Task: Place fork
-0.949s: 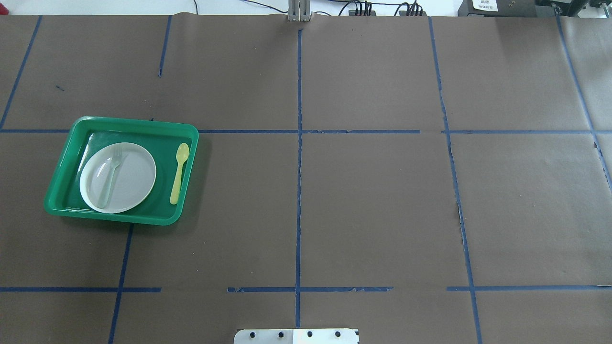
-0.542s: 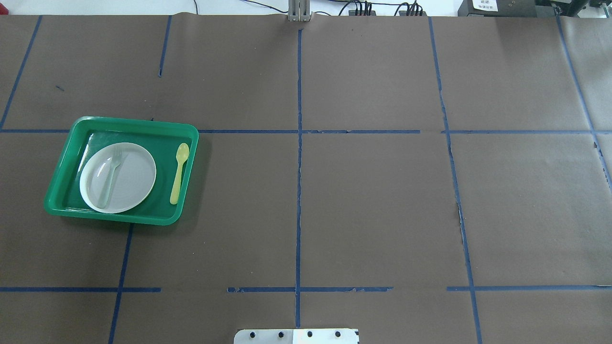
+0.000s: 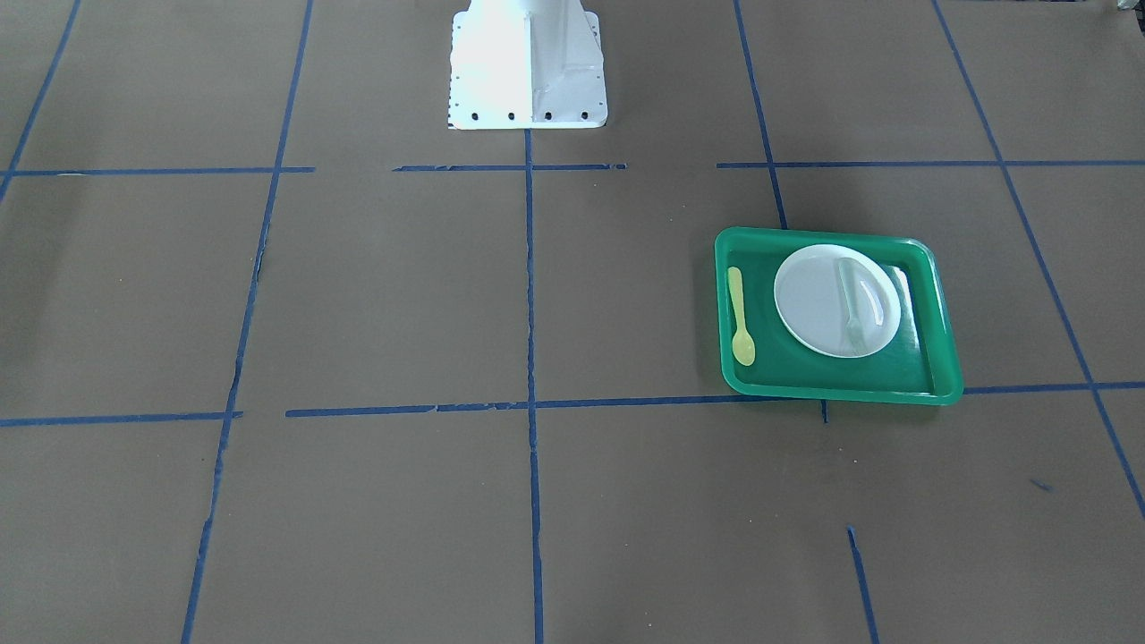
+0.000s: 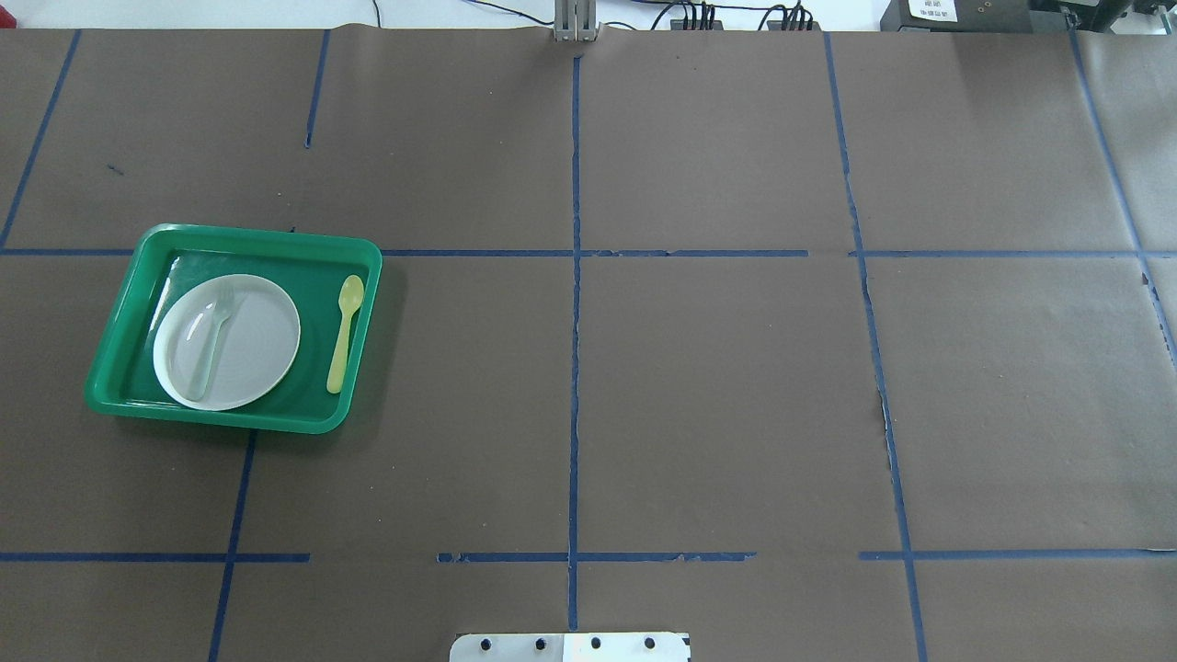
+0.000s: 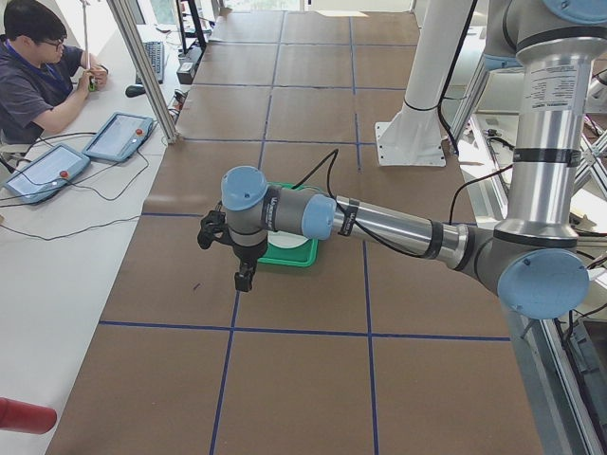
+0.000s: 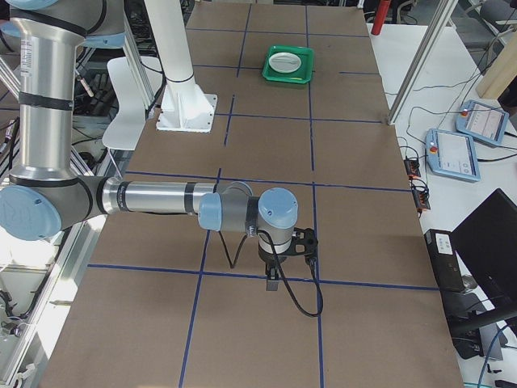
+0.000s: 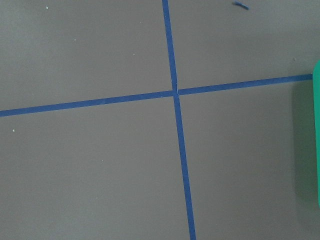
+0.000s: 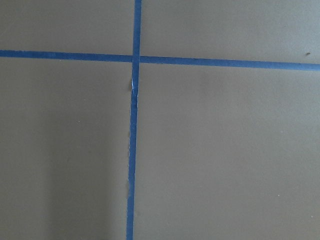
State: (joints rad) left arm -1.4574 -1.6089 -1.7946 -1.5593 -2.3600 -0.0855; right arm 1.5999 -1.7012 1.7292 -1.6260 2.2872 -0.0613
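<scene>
Brown tabletop (image 4: pixel 717 395) bears a green tray (image 4: pixel 257 237), fork (image 4: pixel 213 336) lying on its plate (image 4: pixel 262 340). I cannot tell whether my left pincer (image 5: pixel 244 281) or right pincer (image 6: pixel 273 283) is apart

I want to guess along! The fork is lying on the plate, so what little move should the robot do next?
Probably swing the left gripper over the fork: it lies on the plate in the green tray, and that arm hangs nearest, just beside the tray.
</scene>
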